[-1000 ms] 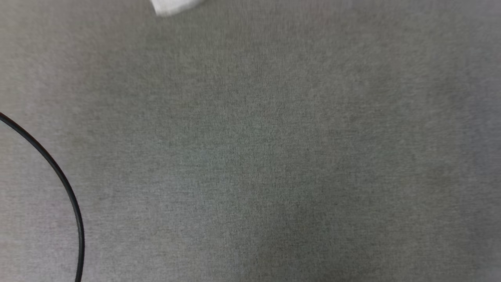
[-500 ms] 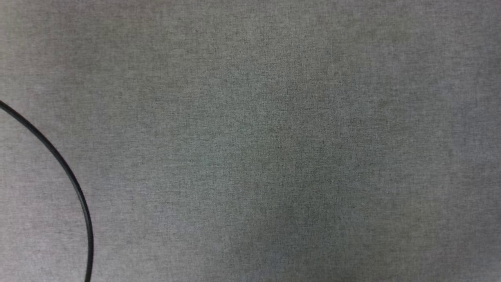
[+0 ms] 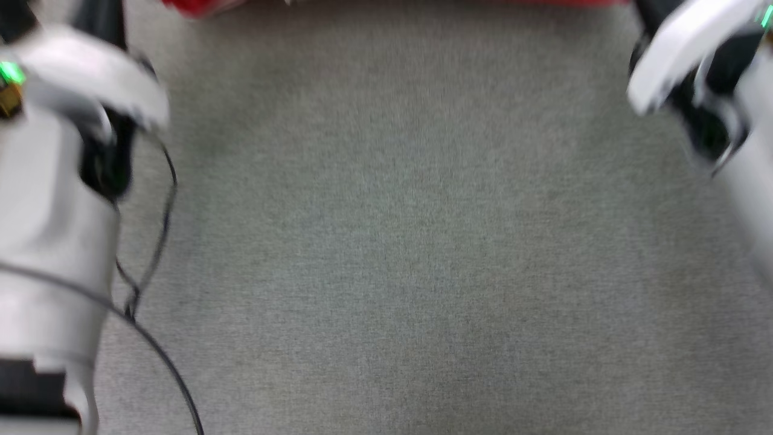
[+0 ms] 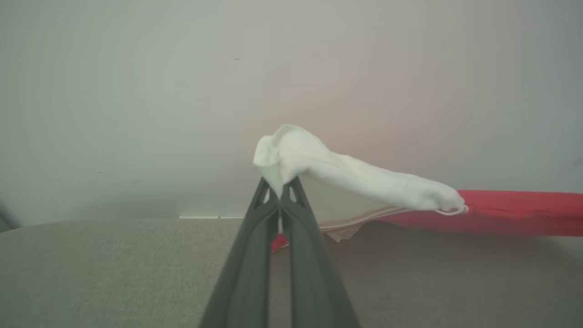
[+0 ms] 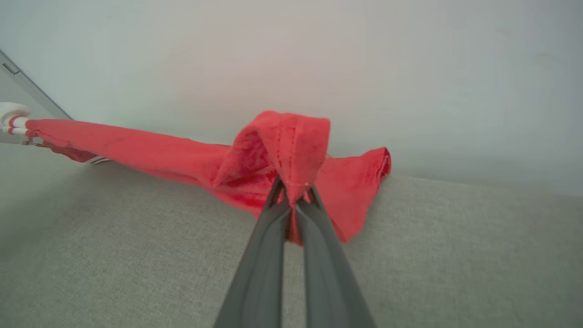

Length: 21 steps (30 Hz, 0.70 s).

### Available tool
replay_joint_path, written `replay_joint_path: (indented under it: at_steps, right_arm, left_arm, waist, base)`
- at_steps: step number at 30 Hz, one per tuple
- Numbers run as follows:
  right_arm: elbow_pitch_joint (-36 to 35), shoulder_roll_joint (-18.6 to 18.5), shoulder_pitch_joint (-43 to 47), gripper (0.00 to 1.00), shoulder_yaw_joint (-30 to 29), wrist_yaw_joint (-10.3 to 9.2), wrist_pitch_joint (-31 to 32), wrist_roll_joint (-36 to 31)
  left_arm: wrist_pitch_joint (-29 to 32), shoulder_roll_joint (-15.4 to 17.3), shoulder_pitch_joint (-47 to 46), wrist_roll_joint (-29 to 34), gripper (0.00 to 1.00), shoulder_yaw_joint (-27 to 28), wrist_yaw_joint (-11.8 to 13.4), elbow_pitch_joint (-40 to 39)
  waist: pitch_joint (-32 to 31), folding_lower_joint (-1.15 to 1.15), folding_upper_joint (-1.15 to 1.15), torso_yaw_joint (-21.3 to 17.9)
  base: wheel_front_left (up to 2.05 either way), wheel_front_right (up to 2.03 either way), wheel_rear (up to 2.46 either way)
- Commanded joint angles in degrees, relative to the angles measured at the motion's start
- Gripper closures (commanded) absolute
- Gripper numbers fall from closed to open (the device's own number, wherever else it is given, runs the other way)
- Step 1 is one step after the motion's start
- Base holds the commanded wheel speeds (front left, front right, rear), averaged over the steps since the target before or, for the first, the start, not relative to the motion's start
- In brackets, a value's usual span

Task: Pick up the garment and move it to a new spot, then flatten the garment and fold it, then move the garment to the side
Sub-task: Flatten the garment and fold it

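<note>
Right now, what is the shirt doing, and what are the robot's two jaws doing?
garment: held up at both ends, stretched, not yet flat or folded.
left gripper: jaws shut on the garment's white sleeve.
right gripper: jaws shut on a red edge of the garment.
black cable: loose, curved.

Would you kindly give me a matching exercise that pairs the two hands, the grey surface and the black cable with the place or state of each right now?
Things:
1. left hand
2. right hand
3. grey surface
4. black cable

Places or states:
A. shut on a red part of the garment
B. shut on a white part of the garment
C. curves along the lower left of the head view
D. lies under the lifted garment

Pairs: 1-B, 2-A, 3-D, 4-C
</note>
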Motion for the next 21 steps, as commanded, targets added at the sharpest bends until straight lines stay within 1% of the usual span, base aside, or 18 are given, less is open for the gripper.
replay_joint_path:
  at_steps: [1,5,9,14,18,21]
  right_arm:
    - [-0.6,-0.6,3.6,1.00,0.6,-0.04,-0.8,0.7]
    - [-2.4,-1.7,13.7,1.00,2.4,-0.04,-2.9,2.4]
    - [-4.6,-2.8,22.9,1.00,3.0,-0.04,-5.1,4.0]
    - [-8.0,-4.7,33.3,1.00,3.1,-0.06,-6.9,4.8]
    - [-11.3,-5.3,40.8,1.00,2.9,-0.06,-6.9,4.9]
    - [-14.5,-6.3,45.8,1.00,1.6,-0.06,-7.0,4.8]
  left_arm:
    - [-0.3,0.1,3.9,-0.5,1.00,0.1,0.0,-0.8]
    - [-0.4,0.4,16.7,-2.3,1.00,1.2,0.2,-5.3]
    - [-0.4,0.8,29.1,-3.0,1.00,1.7,2.5,-11.8]
    - [1.8,1.8,44.5,-5.0,1.00,3.0,7.0,-22.6]
    - [4.8,2.4,55.6,-6.2,1.00,4.0,11.5,-32.4]
    - [6.8,2.7,63.1,-7.1,1.00,4.6,14.9,-39.7]
  waist:
    - [-6.8,0.00,0.00,0.5]
    - [-12.0,0.00,0.00,0.6]
    - [-16.1,0.00,0.00,0.9]
    - [-20.3,0.00,0.00,0.8]
    - [-23.1,0.00,0.00,0.5]
    - [-24.6,0.00,0.00,0.2]
  base:
    - [0.00,0.00,0.00]
    - [0.00,0.00,0.00]
    - [0.00,0.00,0.00]
    - [0.00,0.00,0.00]
    - [0.00,0.00,0.00]
    - [0.00,0.00,0.00]
